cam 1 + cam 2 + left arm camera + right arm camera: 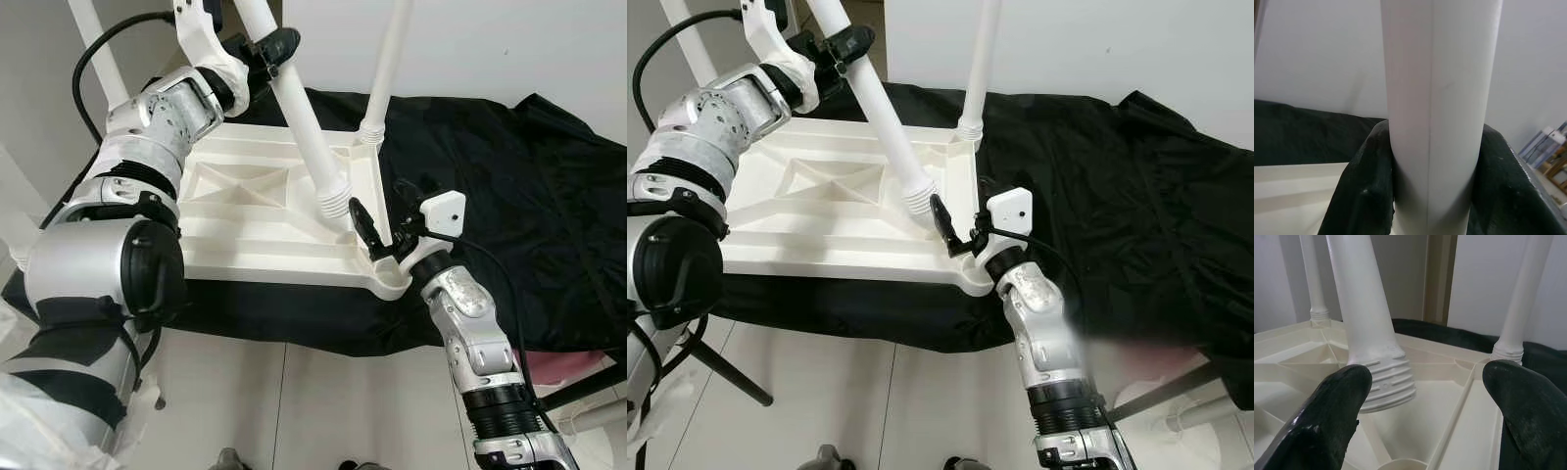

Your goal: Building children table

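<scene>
A white plastic tabletop lies upside down on a black cloth. One white leg stands upright in its far right corner, and another stands in a far corner. My left gripper is shut on a loose white leg, also seen as the leg, and holds it tilted. The leg's ribbed threaded end hangs just above the tabletop near the near right corner. My right gripper is open at that corner, fingers spread either side of a round socket.
The cloth-covered surface drops to a pale tiled floor at the front. A white wall stands behind. A dark stand leg slants over the floor at the left, and a pink object lies low on the right.
</scene>
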`<state>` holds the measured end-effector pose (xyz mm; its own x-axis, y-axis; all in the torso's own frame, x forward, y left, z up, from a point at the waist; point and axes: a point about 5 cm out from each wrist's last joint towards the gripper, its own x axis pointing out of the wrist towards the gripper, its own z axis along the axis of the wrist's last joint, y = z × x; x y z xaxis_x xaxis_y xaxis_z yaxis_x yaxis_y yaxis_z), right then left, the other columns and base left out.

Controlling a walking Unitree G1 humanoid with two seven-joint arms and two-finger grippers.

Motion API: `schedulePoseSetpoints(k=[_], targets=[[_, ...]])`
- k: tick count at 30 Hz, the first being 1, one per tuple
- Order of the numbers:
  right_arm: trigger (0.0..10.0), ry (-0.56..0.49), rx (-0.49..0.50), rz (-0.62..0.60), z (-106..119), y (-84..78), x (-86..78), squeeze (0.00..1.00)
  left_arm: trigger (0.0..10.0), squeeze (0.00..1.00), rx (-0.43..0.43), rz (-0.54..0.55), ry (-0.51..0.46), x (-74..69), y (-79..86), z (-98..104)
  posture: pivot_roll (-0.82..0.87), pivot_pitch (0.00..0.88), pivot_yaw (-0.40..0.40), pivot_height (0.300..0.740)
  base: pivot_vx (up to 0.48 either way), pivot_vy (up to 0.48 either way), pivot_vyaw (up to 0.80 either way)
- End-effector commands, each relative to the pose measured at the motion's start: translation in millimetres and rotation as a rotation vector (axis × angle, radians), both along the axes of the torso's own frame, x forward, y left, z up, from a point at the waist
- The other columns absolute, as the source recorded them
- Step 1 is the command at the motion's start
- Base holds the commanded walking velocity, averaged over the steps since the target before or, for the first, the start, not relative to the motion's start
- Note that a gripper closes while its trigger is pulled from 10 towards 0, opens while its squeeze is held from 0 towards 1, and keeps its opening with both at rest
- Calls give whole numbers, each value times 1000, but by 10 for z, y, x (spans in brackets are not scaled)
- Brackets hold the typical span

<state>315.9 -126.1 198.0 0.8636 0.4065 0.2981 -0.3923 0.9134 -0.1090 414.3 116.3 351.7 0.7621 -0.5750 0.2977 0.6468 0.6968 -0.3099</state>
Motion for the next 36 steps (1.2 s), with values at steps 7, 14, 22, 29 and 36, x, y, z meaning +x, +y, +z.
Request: schedulePoseSetpoints(k=[7,14,22,29,36], targets=[[10000,52,-19,32,131,98,122,0,10000,0,68,-1,-142,-68,-204,51,-34,39,-10,740,0,0,0],[10000,95,-139,94,95,208,190,0,10000,0,102,-10,-197,-126,-337,48,-30,34,-10,740,0,0,0],[10000,118,-195,91,159,292,360,0,10000,0,135,-37,-269,-245,-495,84,-31,32,-12,740,0,0,0],[10000,110,-250,30,302,362,568,0,10000,0,169,-51,-325,-360,-629,84,-20,28,-25,740,0,0,0],[10000,95,-244,1,385,374,662,0,10000,0,180,-47,-327,-419,-670,41,-10,23,-35,740,0,0,0]])
